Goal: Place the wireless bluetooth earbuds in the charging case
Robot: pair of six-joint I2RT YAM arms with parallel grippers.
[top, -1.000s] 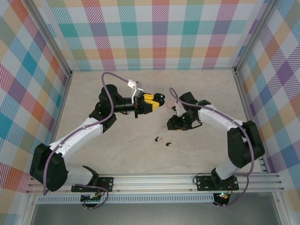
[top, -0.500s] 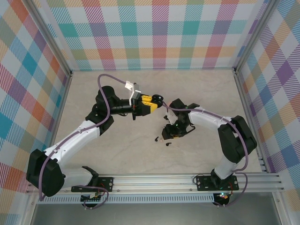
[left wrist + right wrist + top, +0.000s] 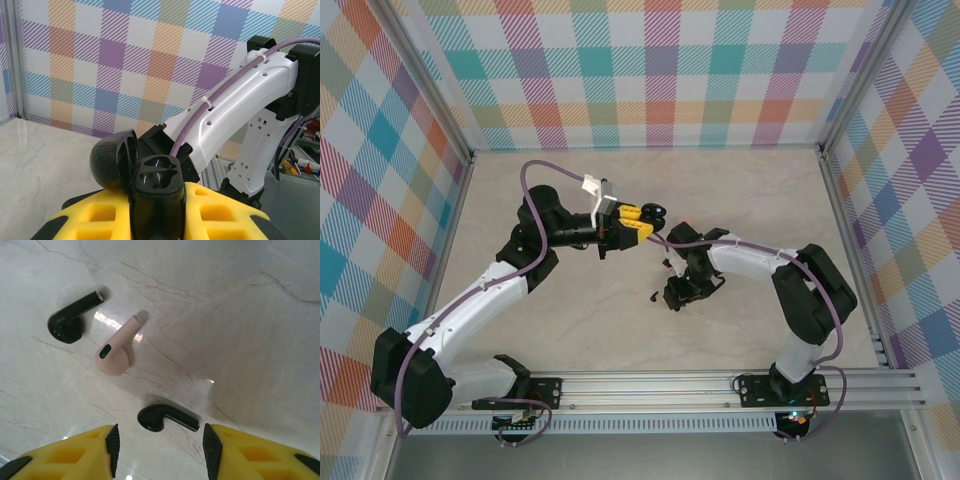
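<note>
**Left gripper** [image 3: 157, 199]: clenched on the black charging case [image 3: 152, 175], which it holds off the table [image 3: 240, 315]. The lid [image 3: 114, 160] is hinged open and both wells look empty.
Risk: a push into a well may twist the smooth case in the pads, so that the bud misses.

**Earbuds**: three lie on the table on the near side of the case, well apart from it. They are a black earbud [image 3: 74, 319], a pink earbud [image 3: 118, 349] and a second black earbud [image 3: 164, 419].
Risk: the pink one probably belongs to another case.

**Right gripper** [image 3: 161, 442]: on the near side of the case, low over the table. Its jaws are released and straddle the second black earbud without touching it.
Risk: closing on the rounded bud may squirt it sideways or send it into the pink one; a skewed hold would leave the stem misaligned with its well
</note>
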